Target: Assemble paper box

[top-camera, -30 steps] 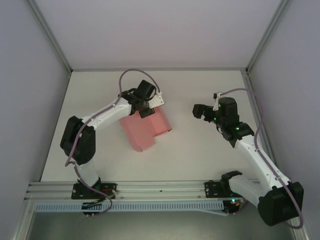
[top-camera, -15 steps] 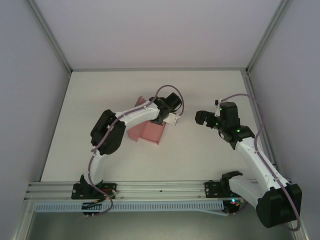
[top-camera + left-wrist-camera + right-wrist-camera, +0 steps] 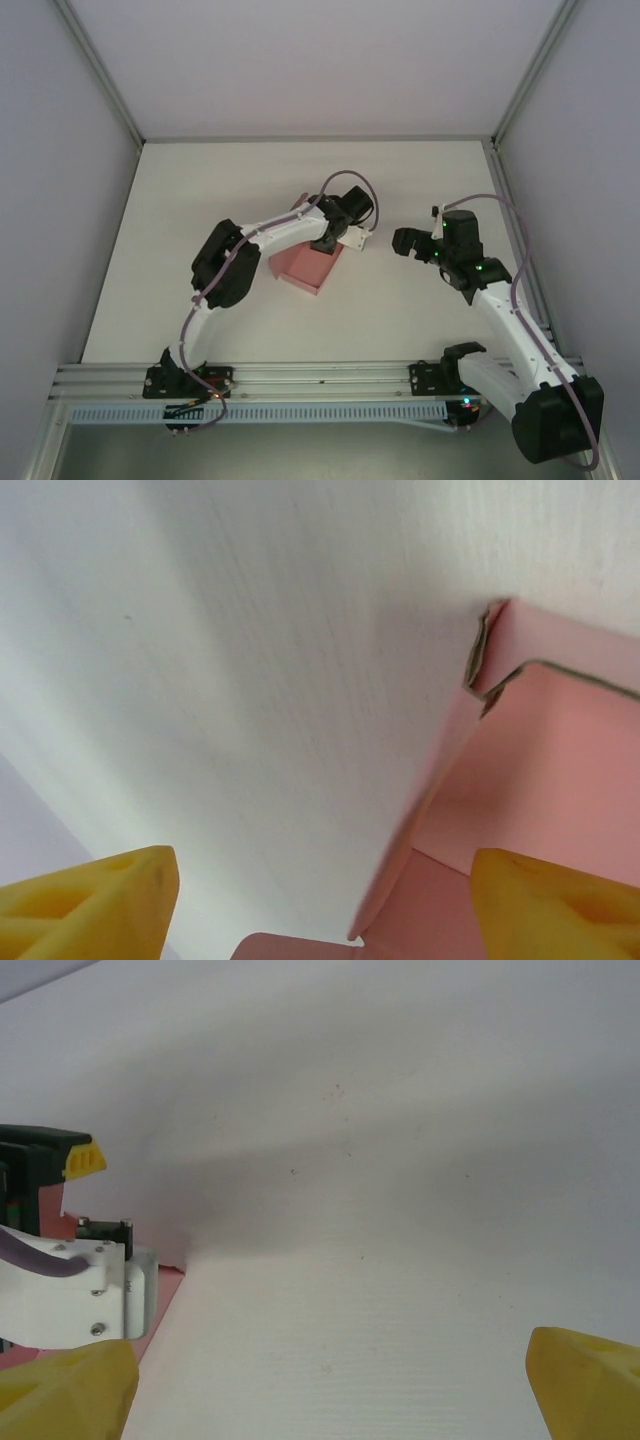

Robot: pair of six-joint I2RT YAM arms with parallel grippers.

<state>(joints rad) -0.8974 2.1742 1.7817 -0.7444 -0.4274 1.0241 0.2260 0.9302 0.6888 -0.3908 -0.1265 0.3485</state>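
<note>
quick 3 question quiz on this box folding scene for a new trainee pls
1. Which is nearer the paper box: the left gripper or the right gripper?
2. True or false: the right gripper is shut on the paper box.
3. The paper box is: A resting on the table; B lifted clear of it by the right gripper; C lifted clear of it by both grippers.
Key: 1 left gripper; 2 false, its jaws stand open with nothing between them; 3 A.
</note>
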